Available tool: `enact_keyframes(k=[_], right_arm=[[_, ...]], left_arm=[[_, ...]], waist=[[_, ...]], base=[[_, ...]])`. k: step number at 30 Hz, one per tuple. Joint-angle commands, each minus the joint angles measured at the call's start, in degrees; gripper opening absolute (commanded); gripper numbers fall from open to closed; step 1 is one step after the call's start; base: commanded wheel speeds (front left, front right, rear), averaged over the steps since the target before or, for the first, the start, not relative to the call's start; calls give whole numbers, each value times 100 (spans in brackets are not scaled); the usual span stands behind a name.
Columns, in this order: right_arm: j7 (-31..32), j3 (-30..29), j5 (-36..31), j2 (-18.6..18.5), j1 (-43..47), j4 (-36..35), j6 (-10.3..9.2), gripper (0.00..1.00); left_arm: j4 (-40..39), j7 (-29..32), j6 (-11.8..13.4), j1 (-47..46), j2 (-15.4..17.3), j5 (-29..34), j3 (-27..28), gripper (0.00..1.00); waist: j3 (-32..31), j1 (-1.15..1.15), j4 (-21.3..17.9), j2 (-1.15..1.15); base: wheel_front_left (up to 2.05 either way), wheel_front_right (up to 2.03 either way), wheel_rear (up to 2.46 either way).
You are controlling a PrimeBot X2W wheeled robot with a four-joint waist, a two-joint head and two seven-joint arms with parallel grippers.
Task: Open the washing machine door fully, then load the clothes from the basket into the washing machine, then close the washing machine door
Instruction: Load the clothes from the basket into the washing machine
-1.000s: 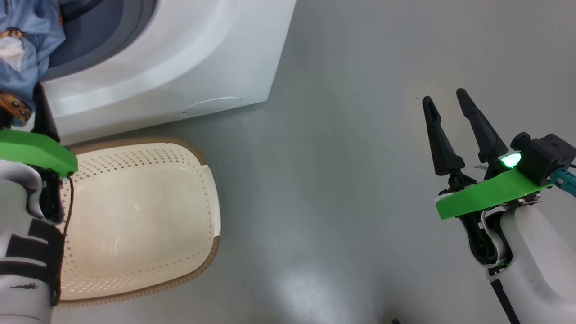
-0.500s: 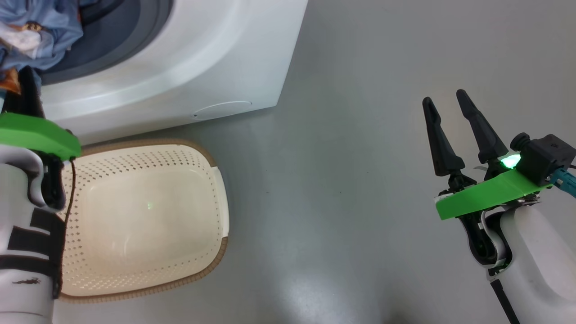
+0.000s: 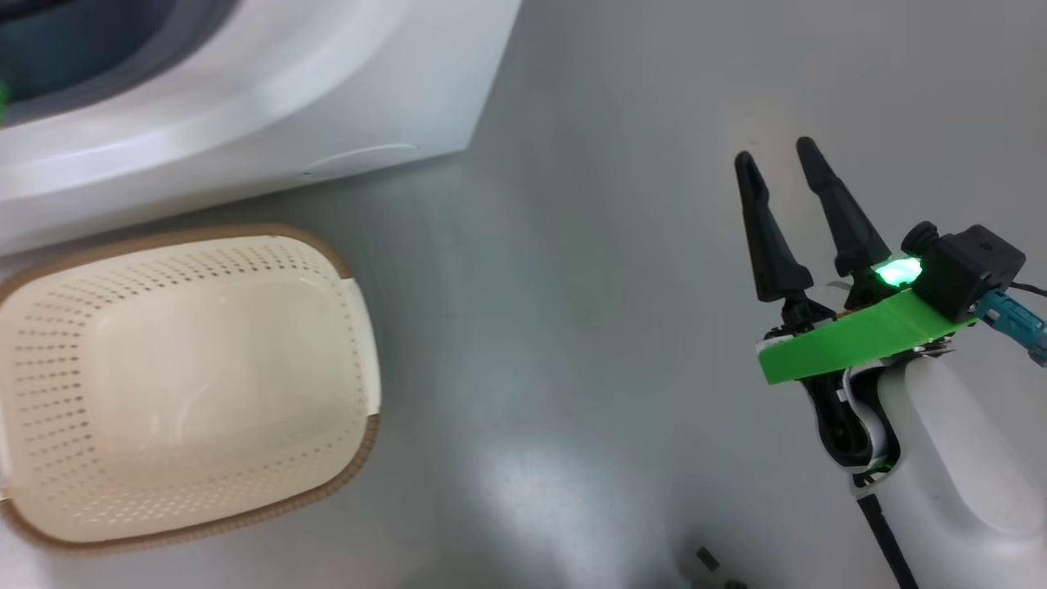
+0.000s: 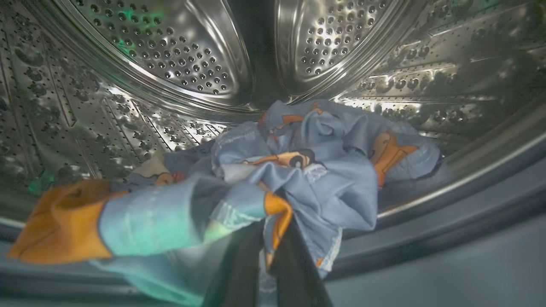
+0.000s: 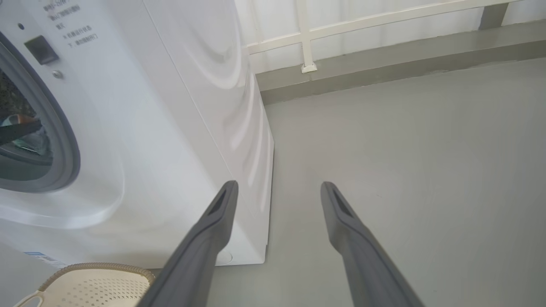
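On the far left, the washer [image 3: 245,114] is by far the biggest thing here. It's a plain white box with its round opening facing the robot. Inside it, the left wrist view gets a good look at the shiny perforated drum [image 4: 192,55], with the grey gasket [image 4: 426,230] curving round the front edge.

The floor [image 3: 572,327] is smooth grey with a bit of glare on it.

The basket [image 3: 164,236] sits on that floor, near left and just in front of the washer's base. Its cream holey walls and bottom are in plain view.

The clothes [image 4: 307,170] are in the drum, bunched up low at the front near the lip, all blue fabric with orange cartoon prints. One orange-cuffed sleeve stretches back toward the opening.

The left claw [image 4: 273,238] is reaching into the drum. It's closed, with a fold of the clothes pinched between the two dark fingers.

The right claw [image 3: 775,149] hangs over bare floor, well to the right of the washer. Its fingers are spread wide and pointing far, and it's gripping nothing.
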Motion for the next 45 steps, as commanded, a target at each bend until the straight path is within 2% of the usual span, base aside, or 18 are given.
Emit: enact_keyframes(k=[1, 6, 13, 14, 15, 18, 24, 35, 42, 45], right_arm=[[-46, 47, 59, 38, 57, -148, 32, 100], [-46, 47, 72, 141, 22, -151, 32, 100], [-46, 65, 71, 178, -39, -179, 32, 100], [-46, 69, 69, 176, -41, -176, 32, 100], [-46, 75, 68, 177, -47, -173, 32, 100], [-46, 69, 55, 177, -57, -153, 32, 100], [-46, 64, 33, 126, -86, -111, 32, 100], [-46, 138, 33, -22, -106, -15, 32, 100], [-46, 185, 65, -79, -36, 74, 32, 100], [-46, 207, 81, -119, 44, 140, 32, 100]], left_arm=[[-73, 112, -12, -251, 375, 33, 79, 0], [61, 478, -17, -899, 631, 57, 49, 0], [450, 920, 82, -1553, 786, 50, 24, 0], [566, 1054, 145, -1628, 828, 50, 28, 30], [684, 1170, 204, -1714, 885, 69, 17, 100], [981, 1474, 263, -1880, 900, 62, -15, 100], [1298, 1525, 179, -1906, 808, -77, 9, 100], [1496, 878, -40, -1356, 512, -372, 48, 100], [1487, 414, -101, -702, 412, -499, -40, 100], [1269, 127, -110, -237, 231, -675, -145, 100]], waist=[[356, 0, -367, 0], [626, 0, -659, 0], [739, 0, -833, 0], [742, 0, -843, 0], [750, 0, -854, 0], [728, 0, -845, 0], [578, 0, -706, 0], [3, 0, -340, 0], [-456, 0, -170, 0], [-779, 0, -26, 0]], base=[[0, 0, 0], [0, 0, 0], [0, 0, 0], [0, 0, 0], [0, 0, 0], [0, 0, 0], [0, 0, 0], [0, 0, 0], [0, 0, 0], [0, 0, 0]])
